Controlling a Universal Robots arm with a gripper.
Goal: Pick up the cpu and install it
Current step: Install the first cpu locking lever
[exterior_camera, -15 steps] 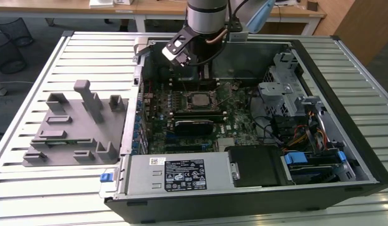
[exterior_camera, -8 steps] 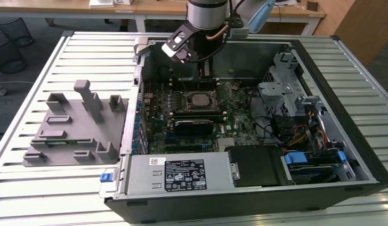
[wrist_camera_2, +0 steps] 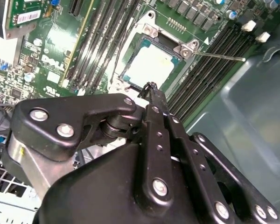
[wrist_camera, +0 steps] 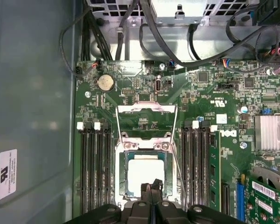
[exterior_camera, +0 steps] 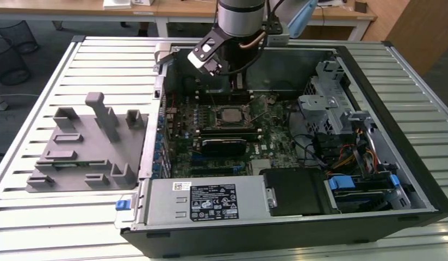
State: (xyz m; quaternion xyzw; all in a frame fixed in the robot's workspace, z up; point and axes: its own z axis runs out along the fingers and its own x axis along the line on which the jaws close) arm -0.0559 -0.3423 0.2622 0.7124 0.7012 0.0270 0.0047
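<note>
We see the cpu seated in the motherboard socket, load plate raised. The pincer hovers just above it, closed and empty.

The computer case lies open on the slatted counter, so the board is reachable from above. The tool hangs just over the cpu, which sits in its socket with the hinged frame swung up beside it. Memory slots flank the socket on both sides and lie low. Cables loop along the case wall past the raised frame. In the exterior view, the drive cage and wiring crowd the exterior view's right; the power supply and a black box fill the near end. The grey tray with upright blocks stands outside the case.
</note>
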